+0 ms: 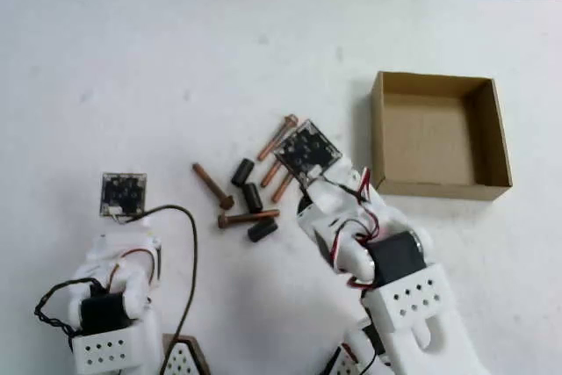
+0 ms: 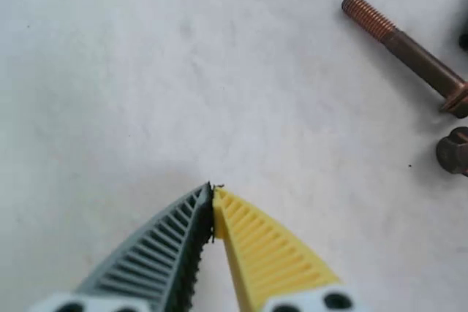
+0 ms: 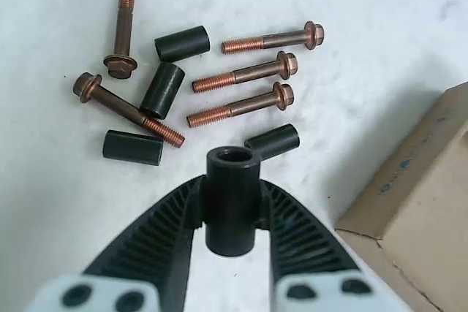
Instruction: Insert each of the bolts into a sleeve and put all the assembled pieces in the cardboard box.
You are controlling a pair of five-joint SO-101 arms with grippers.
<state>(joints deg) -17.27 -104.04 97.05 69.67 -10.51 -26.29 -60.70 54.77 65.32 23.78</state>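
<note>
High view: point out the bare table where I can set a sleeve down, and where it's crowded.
Bare: the wide table from the left gripper out to the far edge, and the strip beyond the cardboard box. Inside the box is free too. Crowded: the middle, where bolts and sleeves lie scattered.

Hardware clutter in the middle, open surface around it.

You have bare white table (image 1: pixel 132 68) on the left and far side. Between your arms lie copper-coloured flanged bolts (image 1: pixel 248 216) and short black cylindrical sleeves (image 1: pixel 253 197), close together with narrow gaps. Your right gripper (image 3: pixel 232 189), jaws full with one held sleeve (image 3: pixel 232 224), hangs just short of three parallel bolts. The open-topped brown cardboard box (image 1: pixel 436 189) stands to the right, walls upright, a strip of table separating it from the clutter.
</note>
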